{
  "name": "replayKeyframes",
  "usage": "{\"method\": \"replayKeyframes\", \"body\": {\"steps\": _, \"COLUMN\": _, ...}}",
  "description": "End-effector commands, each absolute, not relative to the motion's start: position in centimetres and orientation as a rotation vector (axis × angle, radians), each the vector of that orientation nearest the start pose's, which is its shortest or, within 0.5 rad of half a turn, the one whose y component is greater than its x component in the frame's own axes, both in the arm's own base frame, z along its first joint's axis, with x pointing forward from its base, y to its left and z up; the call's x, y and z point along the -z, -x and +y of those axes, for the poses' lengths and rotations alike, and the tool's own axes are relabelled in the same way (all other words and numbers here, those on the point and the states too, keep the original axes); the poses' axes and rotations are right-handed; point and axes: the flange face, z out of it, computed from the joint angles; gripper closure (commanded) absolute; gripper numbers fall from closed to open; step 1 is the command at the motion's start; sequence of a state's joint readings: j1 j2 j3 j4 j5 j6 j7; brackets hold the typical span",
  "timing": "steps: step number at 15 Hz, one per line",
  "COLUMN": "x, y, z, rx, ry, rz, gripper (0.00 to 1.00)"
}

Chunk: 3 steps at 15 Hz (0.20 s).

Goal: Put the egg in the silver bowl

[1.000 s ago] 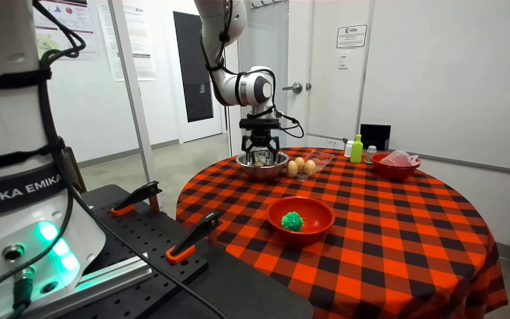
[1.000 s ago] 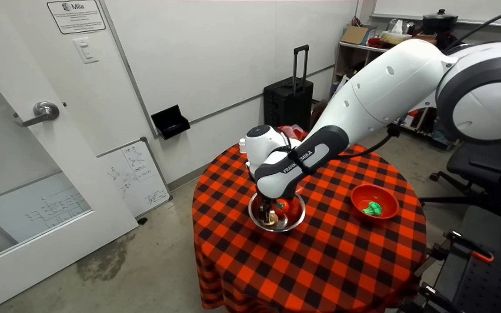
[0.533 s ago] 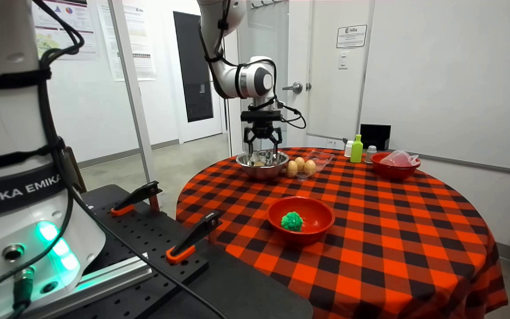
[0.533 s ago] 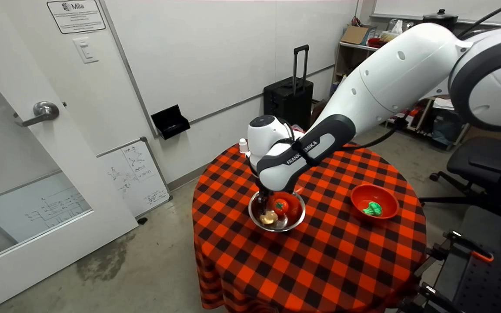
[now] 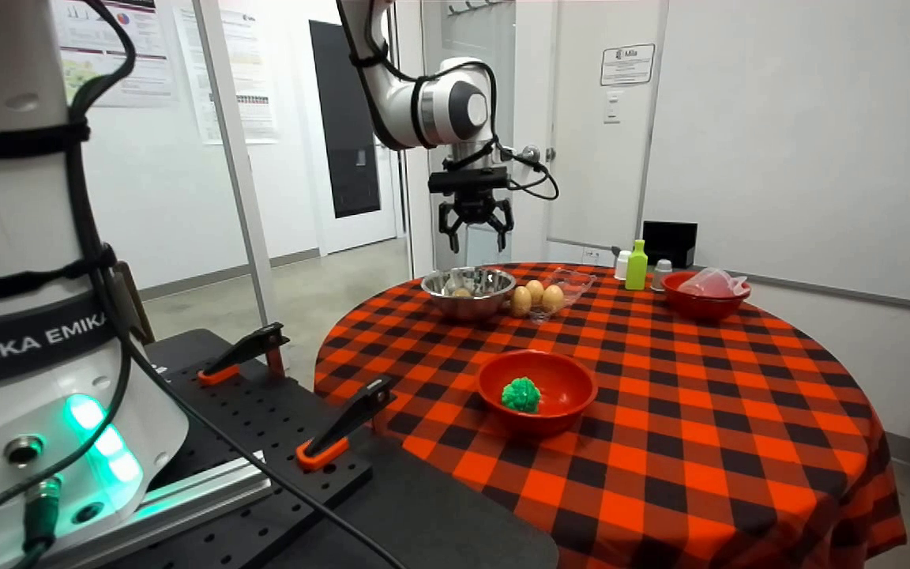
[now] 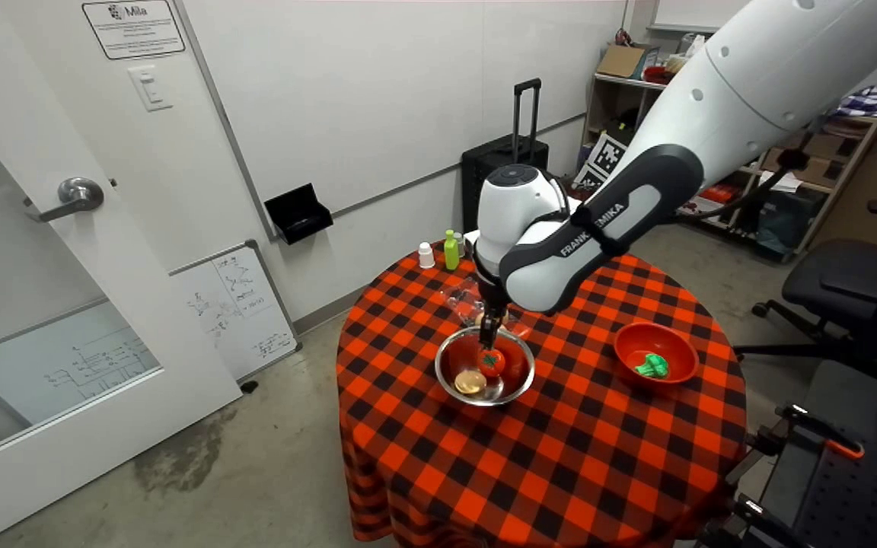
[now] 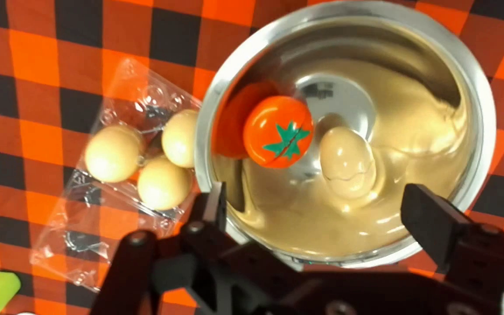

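Your claw now hangs higher than 1 second ago, clear above the silver bowl, its 2 fingers spread apart. Below their tips you see the egg lying inside the bowl, just beside the red tomato.

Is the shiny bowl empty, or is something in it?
It's not empty: the wrist view shows an egg and a red tomato inside the silver bowl.
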State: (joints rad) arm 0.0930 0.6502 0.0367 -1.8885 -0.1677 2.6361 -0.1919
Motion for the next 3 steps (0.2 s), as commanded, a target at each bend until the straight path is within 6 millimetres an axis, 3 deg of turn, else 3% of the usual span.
{"method": "replayKeyframes", "body": {"steps": 1, "x": -18.8, "y": -58.2, "z": 6.2, "rx": 0.166, "ry": 3.147, "rz": -0.734, "gripper": 0.00}}
{"method": "replayKeyframes", "body": {"steps": 2, "x": -17.5, "y": -61.3, "z": 7.2, "rx": 0.151, "ry": 3.137, "rz": -0.715, "gripper": 0.00}}
{"method": "replayKeyframes", "body": {"steps": 3, "x": -17.8, "y": -60.3, "z": 6.6, "rx": 0.146, "ry": 3.140, "rz": -0.712, "gripper": 0.00}}
